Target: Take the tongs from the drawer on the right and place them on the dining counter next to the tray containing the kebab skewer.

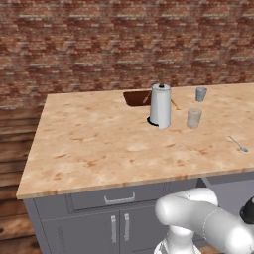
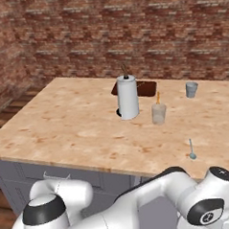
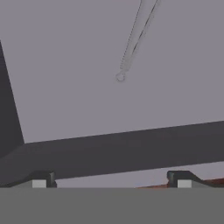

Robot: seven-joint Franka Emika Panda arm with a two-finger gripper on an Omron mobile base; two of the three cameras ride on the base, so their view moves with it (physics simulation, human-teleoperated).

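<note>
Peach-tan speckled stone of the long dining counter (image 1: 99,144) filled the middle of the left base view, over a grey cabinet base whose drawer front carried a silver bar handle (image 1: 119,199). Far back on the stone, the shallow dark reddish-brown tray (image 1: 136,98) was half hidden behind the upright white paper-towel roll (image 1: 160,105), and the thin kebab skewer (image 1: 175,104) on the tray showed just past the roll's left side. A clear glass tumbler (image 1: 194,118) stood just beside the roll, a small grey cup (image 1: 200,94) farther back, and a thin silver spoon (image 1: 238,144) lay near the frame's right edge. In the right base view the tray (image 2: 146,89) again sat mostly behind the roll (image 2: 128,97), an orange utensil rose above the tumbler (image 2: 158,113), the cup (image 2: 191,89) stood well apart, and the spoon (image 2: 191,148) lay near the counter's front edge. In the hand view the plain grey drawer (image 3: 87,144) showed a flat floor and darker walls, and faint grey tongs (image 3: 135,37) lay on that floor, cut off at the top and hard to make out. The gripper (image 3: 109,179) hung above with its two dark tips wide apart, released and holding nothing.
</note>
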